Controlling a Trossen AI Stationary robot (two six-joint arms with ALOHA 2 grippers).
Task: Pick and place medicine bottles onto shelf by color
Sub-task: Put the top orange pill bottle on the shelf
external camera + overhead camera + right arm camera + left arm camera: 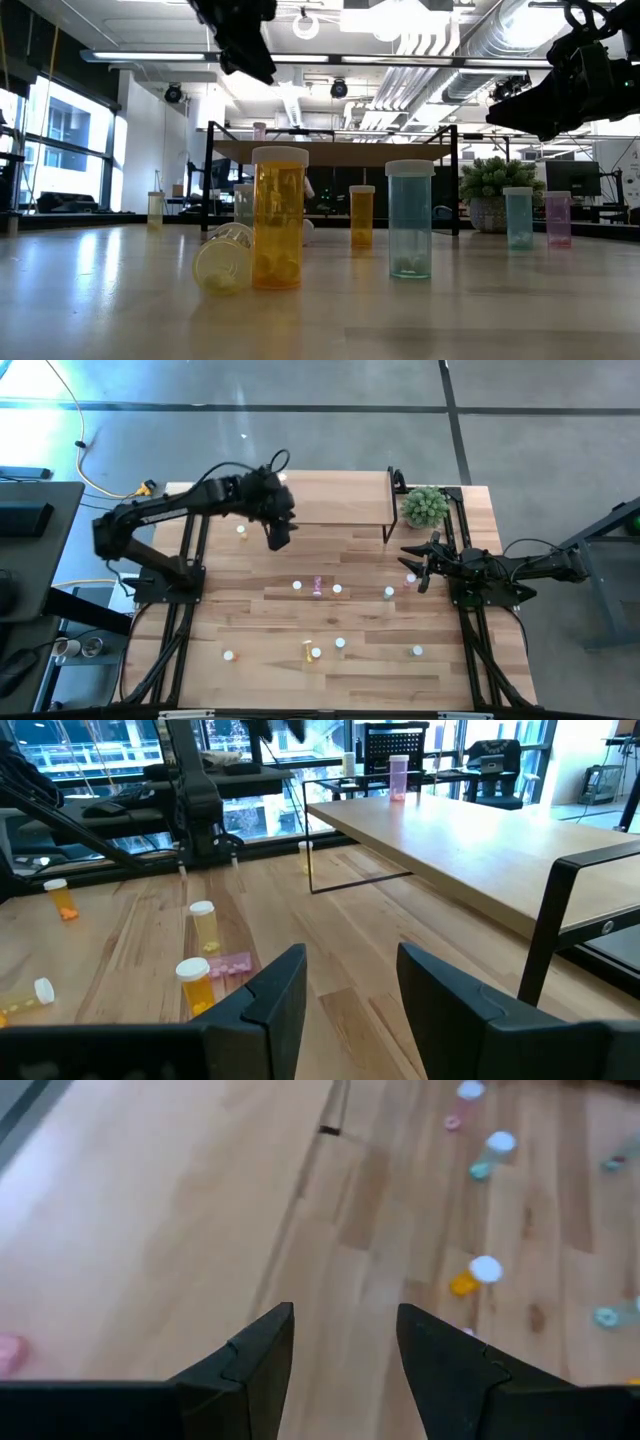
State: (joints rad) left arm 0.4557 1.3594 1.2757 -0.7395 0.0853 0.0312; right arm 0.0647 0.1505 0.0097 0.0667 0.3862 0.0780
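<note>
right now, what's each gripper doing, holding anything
left gripper: open, empty, raised near the shelf.
right gripper: open, empty, beside the plant.

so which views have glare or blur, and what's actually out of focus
High view: bright glare washes the floor at the top left, while the table reads evenly lit. Low view: ceiling lights and windows blow out, the near orange bottle is sharp, the potted plant soft. Left wrist view: the shelf and bottles look smeared. Right wrist view: windows bright, the shelf clear.
</note>
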